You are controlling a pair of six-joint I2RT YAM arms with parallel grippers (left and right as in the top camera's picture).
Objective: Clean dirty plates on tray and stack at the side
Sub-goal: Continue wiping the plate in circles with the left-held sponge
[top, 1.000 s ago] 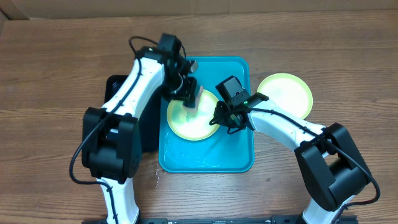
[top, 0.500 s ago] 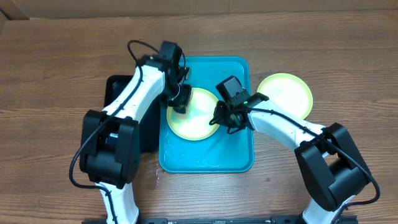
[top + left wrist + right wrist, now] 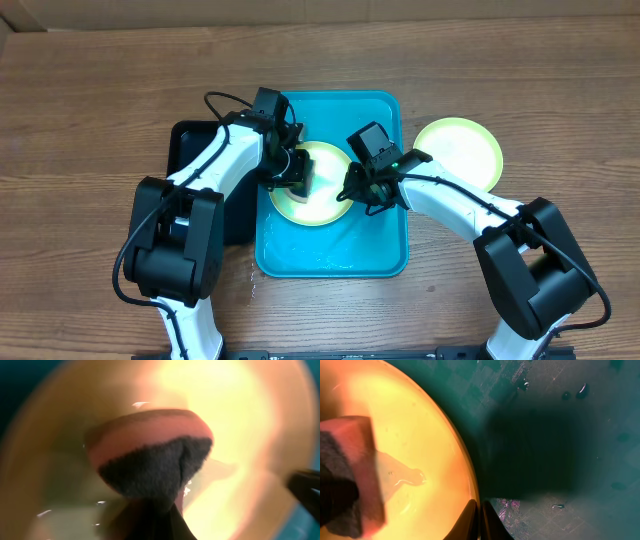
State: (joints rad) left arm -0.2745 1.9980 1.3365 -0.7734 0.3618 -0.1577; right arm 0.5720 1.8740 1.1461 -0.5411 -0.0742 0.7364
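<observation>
Left wrist: sponge [image 3: 150, 450] seemingly touching yellow-green plate [image 3: 250, 425].

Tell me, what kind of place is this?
Likely a lab bench staged as a dishwashing station: a wooden table, robot arms, a wet turquoise tray holding a plate, and a sponge against it.
</observation>
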